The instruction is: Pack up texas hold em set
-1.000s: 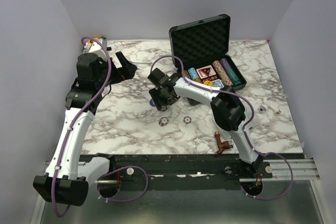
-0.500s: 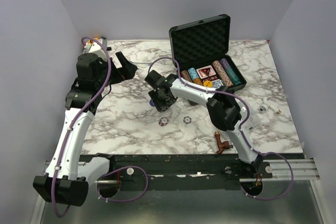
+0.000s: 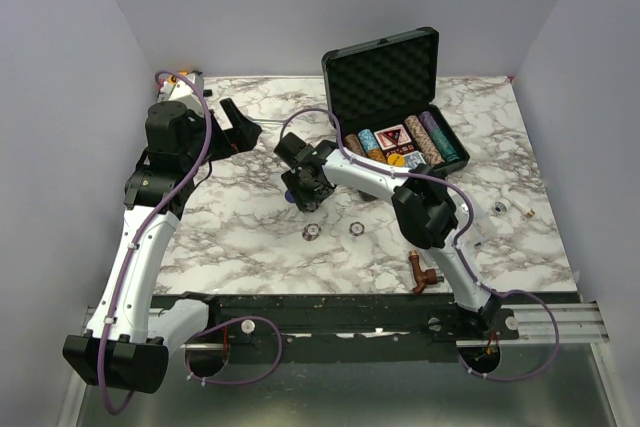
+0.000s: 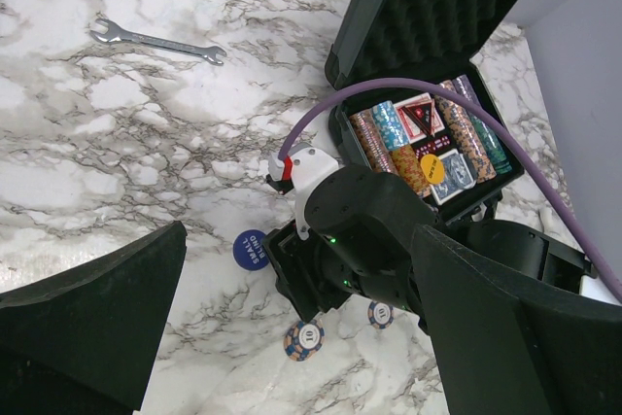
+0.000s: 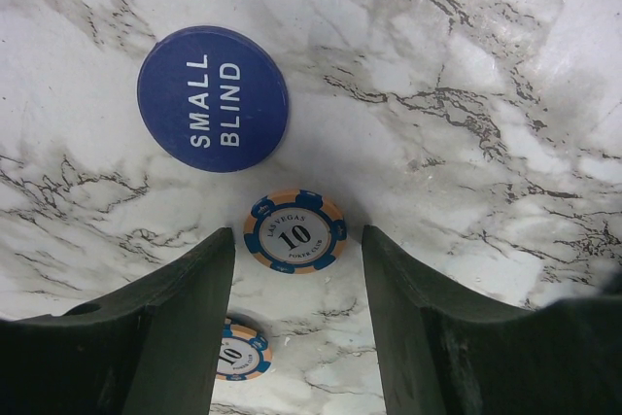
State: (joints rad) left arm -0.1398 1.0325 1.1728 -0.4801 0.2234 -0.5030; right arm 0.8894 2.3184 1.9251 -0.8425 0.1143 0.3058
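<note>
Right gripper [image 5: 297, 240] edged left, flanking round striped chip [image 5: 294, 231] on veined marble table [image 5: 486, 94].

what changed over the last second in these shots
The right arm shifted slightly left, bringing the open right claw astride a 10 chip beside the small blind disc; nothing grasped. The left claw, case and loose chips stayed put.

Bare worktop [image 3: 230, 237] lies open left of the right pincer [image 5: 297, 240]; just ahead sits the Small Blind disc [image 5: 213, 98] (beside the 10 chip [image 5: 294, 231] between its fingers), and the open briefcase [image 3: 385, 72] walls the right.
</note>
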